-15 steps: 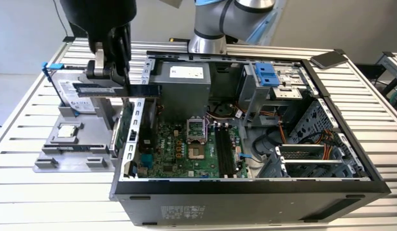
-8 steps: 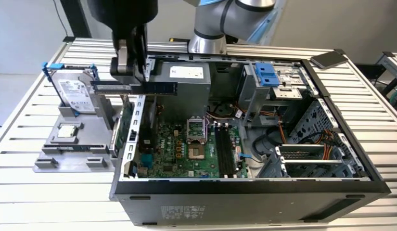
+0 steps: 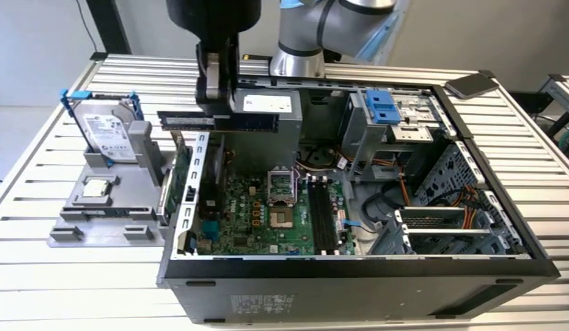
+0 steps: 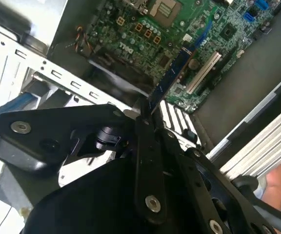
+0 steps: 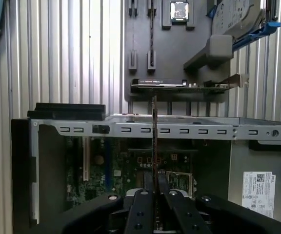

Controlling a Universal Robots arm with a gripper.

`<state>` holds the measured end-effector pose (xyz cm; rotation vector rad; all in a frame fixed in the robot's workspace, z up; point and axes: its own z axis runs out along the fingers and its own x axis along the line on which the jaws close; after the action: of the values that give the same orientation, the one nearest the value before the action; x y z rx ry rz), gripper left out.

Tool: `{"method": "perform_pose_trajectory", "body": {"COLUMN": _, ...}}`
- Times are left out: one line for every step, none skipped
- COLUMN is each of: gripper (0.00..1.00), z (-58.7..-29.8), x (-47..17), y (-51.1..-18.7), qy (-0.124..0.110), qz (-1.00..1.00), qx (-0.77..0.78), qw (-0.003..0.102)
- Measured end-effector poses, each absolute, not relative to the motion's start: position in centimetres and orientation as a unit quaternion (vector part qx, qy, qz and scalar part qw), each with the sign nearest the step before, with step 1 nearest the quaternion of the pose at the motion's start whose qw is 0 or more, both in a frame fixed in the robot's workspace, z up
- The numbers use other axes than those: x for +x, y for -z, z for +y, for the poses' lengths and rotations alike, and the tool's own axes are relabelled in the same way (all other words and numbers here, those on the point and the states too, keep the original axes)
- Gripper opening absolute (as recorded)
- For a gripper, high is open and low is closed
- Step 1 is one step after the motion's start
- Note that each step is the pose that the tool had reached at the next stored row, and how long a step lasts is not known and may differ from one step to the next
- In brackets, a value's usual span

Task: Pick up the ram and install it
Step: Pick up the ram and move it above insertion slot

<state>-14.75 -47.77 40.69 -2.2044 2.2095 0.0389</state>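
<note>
The gripper [image 3: 217,109] pinches the ram [image 3: 254,123] at its middle, above the case's [image 3: 358,293] rim beside the parts tray, long axis level and seemingly crosswise to the slots [image 3: 325,212], which lie lower toward the exterior view's right.

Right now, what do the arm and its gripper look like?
The arm is a silver-grey tube with rounded joints and a light blue cap. The gripper is matte black: a bulky rounded body and flat linkage bars pinned with silver screws, tapering to two narrow fingers.
</note>
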Motion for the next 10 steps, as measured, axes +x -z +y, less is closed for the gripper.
{"method": "perform_pose_trajectory", "body": {"gripper": 0.00, "z": -47.7, "x": -14.4, "y": -40.7, "qy": -0.012, "qz": 0.708, "qx": -0.706, "qw": 0.010}}
{"method": "perform_pose_trajectory", "body": {"gripper": 0.00, "z": -47.6, "x": -14.1, "y": -40.7, "qy": -0.012, "qz": 0.708, "qx": -0.706, "qw": 0.010}}
{"method": "perform_pose_trajectory", "body": {"gripper": 0.00, "z": -47.5, "x": -13.7, "y": -40.7, "qy": -0.012, "qz": 0.708, "qx": -0.706, "qw": 0.010}}
{"method": "perform_pose_trajectory", "body": {"gripper": 0.00, "z": -47.4, "x": -13.3, "y": -40.7, "qy": -0.012, "qz": 0.708, "qx": -0.706, "qw": 0.010}}
{"method": "perform_pose_trajectory", "body": {"gripper": 0.00, "z": -47.3, "x": -12.8, "y": -40.7, "qy": -0.012, "qz": 0.708, "qx": -0.706, "qw": 0.010}}
{"method": "perform_pose_trajectory", "body": {"gripper": 0.00, "z": -47.3, "x": -12.4, "y": -40.7, "qy": -0.012, "qz": 0.708, "qx": -0.706, "qw": 0.010}}
{"method": "perform_pose_trajectory", "body": {"gripper": 0.00, "z": -47.2, "x": -12.0, "y": -40.7, "qy": -0.012, "qz": 0.708, "qx": -0.706, "qw": 0.010}}
{"method": "perform_pose_trajectory", "body": {"gripper": 0.00, "z": -47.1, "x": -11.6, "y": -40.7, "qy": -0.012, "qz": 0.708, "qx": -0.706, "qw": 0.010}}
{"method": "perform_pose_trajectory", "body": {"gripper": 0.00, "z": -47.0, "x": -11.2, "y": -40.7, "qy": -0.012, "qz": 0.708, "qx": -0.706, "qw": 0.010}}
{"method": "perform_pose_trajectory", "body": {"gripper": 0.00, "z": -47.0, "x": -10.7, "y": -40.7, "qy": -0.012, "qz": 0.708, "qx": -0.706, "qw": 0.010}}
